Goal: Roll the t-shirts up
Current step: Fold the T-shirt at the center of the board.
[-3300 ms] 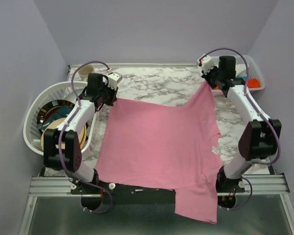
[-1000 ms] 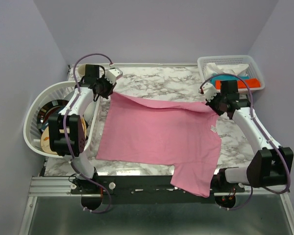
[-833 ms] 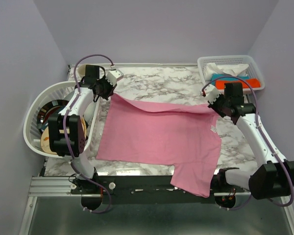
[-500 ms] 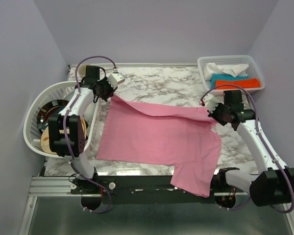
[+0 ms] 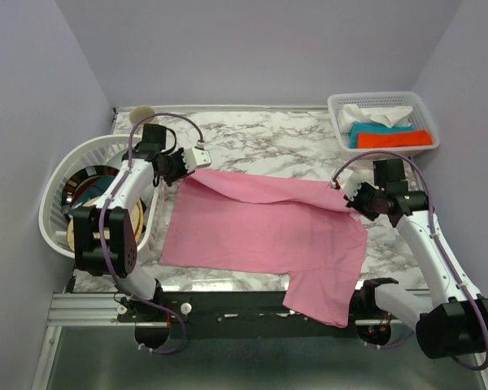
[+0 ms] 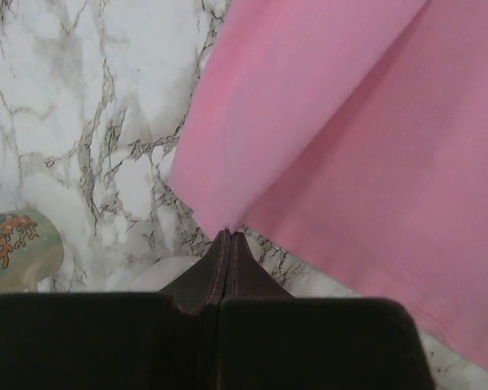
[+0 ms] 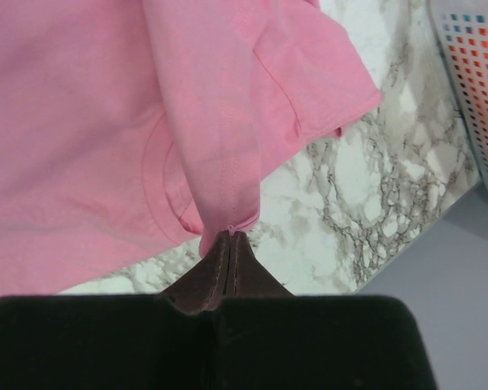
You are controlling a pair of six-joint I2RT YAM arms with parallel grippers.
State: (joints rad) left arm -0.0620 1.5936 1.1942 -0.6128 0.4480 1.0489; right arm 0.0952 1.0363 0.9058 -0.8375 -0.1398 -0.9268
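A plain pink t-shirt (image 5: 260, 231) lies spread on the marble table (image 5: 268, 142). One sleeve hangs over the near edge. Its far edge is lifted and folded toward the near side. My left gripper (image 5: 189, 165) is shut on the far left corner of the t-shirt (image 6: 342, 138) and holds it just above the table. My right gripper (image 5: 344, 197) is shut on the far right corner of the t-shirt (image 7: 220, 130), lifted off the table near the other sleeve.
A white laundry basket (image 5: 61, 175) with items inside stands left of the table. A white mesh tray (image 5: 339, 110) with folded white, teal and orange cloths stands at the far right; its side shows in the right wrist view (image 7: 480, 89). A beige round object (image 5: 141, 114) sits at the far left corner.
Both grippers have moved toward the near side with the far edge of the t-shirt, folding it over the rest. The left gripper moved only a little.
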